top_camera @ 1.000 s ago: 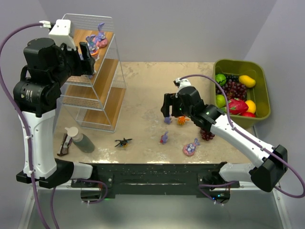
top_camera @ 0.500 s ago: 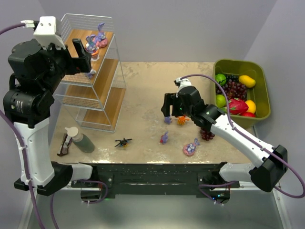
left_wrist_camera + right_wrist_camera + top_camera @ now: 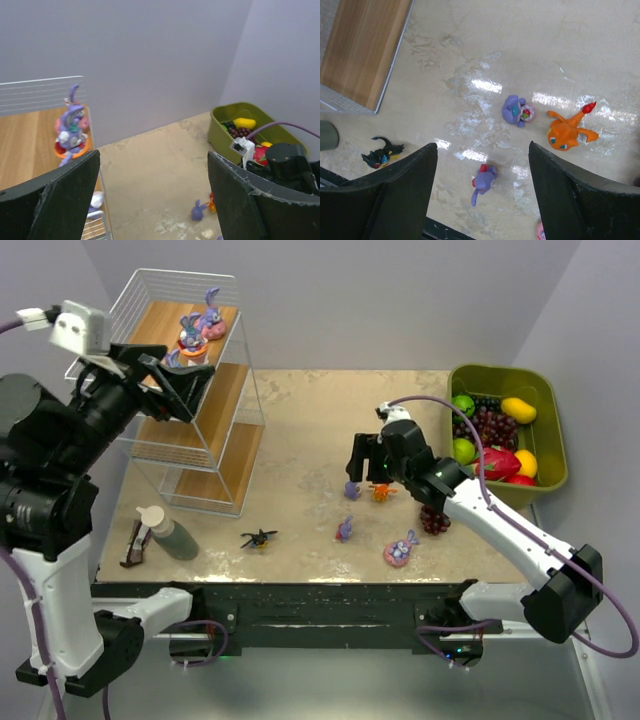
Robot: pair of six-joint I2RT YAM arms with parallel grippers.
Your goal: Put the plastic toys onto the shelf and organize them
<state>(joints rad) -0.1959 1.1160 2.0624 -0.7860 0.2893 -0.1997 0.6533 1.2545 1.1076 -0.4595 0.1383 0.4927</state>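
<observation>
Left pincer [image 3: 152,165] stands wide with nothing between its fingers, up beside the top tier of the shelf [image 3: 220,410]. Right pincer [image 3: 482,150] is also wide and empty, hanging over the loose toys mid-counter.

Toys on the shelf: a tight cluster at the right end of the top board.
- tall purple bunny [image 3: 207,310]
- a second figure on an orange-red base [image 3: 190,338]
- a pink piece [image 3: 214,331] touching them
- one small purple bit [image 3: 65,159] just below the cluster in my left wrist view; I can't tell whether it sits on the top board's edge or a tier down

The two lower boards look bare apart from that.

Toys on the counter [image 3: 300,420]: five.
- small purple one [image 3: 517,111] on its side and the orange one [image 3: 567,132] just beside it, both under the right pincer
- another purple figure [image 3: 482,181] nearer me
- a bunny on a pink base [image 3: 400,550] to its right
- the black insect [image 3: 259,538], well apart, toward the shelf

My read is under halfway. Five are left to carry over, and the shelved ones are bunched, not spaced.

The toys look like glossy hard plastic, small against the fingers, with ears and tails sticking out.

Further out there is a grape bunch [image 3: 435,520] by the right forearm, an olive bin [image 3: 558,455] of fruit at far right, and a capped bottle [image 3: 170,533] in front of the shelf. None of those are mine to move.
</observation>
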